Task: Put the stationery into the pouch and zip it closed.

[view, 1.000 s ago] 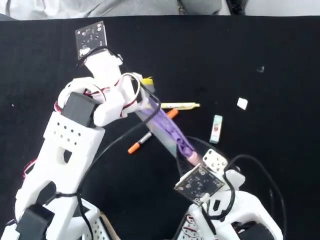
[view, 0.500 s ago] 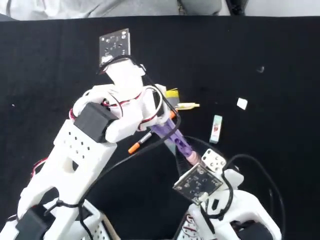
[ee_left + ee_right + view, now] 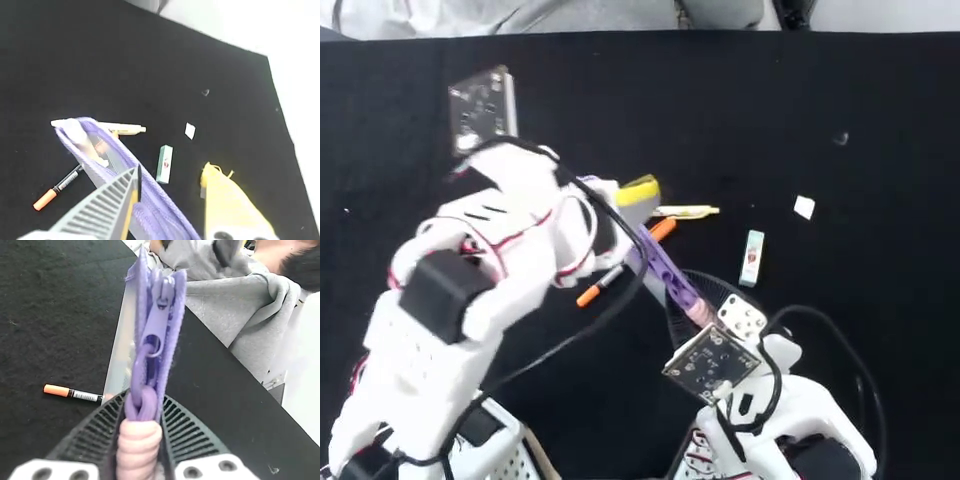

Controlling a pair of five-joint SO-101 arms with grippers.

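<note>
A purple pouch [image 3: 665,265] stretches between the two arms; in the left wrist view its mouth gapes and pale items lie inside the pouch [image 3: 92,145]. My right gripper [image 3: 142,400] is shut on the pouch's pink zipper pull [image 3: 137,440], with the slider [image 3: 160,290] farther up the pouch's edge [image 3: 172,335]. My left gripper [image 3: 170,172] hangs open over the pouch's other end, grey finger [image 3: 107,205] beside the fabric, yellow finger [image 3: 225,210] apart. On the table lie an orange-capped pen [image 3: 597,288], a cream pen [image 3: 685,211], a green eraser [image 3: 752,257] and a small white eraser [image 3: 804,207].
The black tabletop [image 3: 840,120] stretches to the far and right sides. Another orange tip [image 3: 663,228] pokes out beside the pouch. The right arm's base [image 3: 770,430] and cables sit at the near edge. Grey cloth [image 3: 235,295] lies past the table's edge.
The left arm swung right, then back to the left and higher, and its wrist turned. The pouch's visible stretch is shorter than before. The right arm has hardly moved.
</note>
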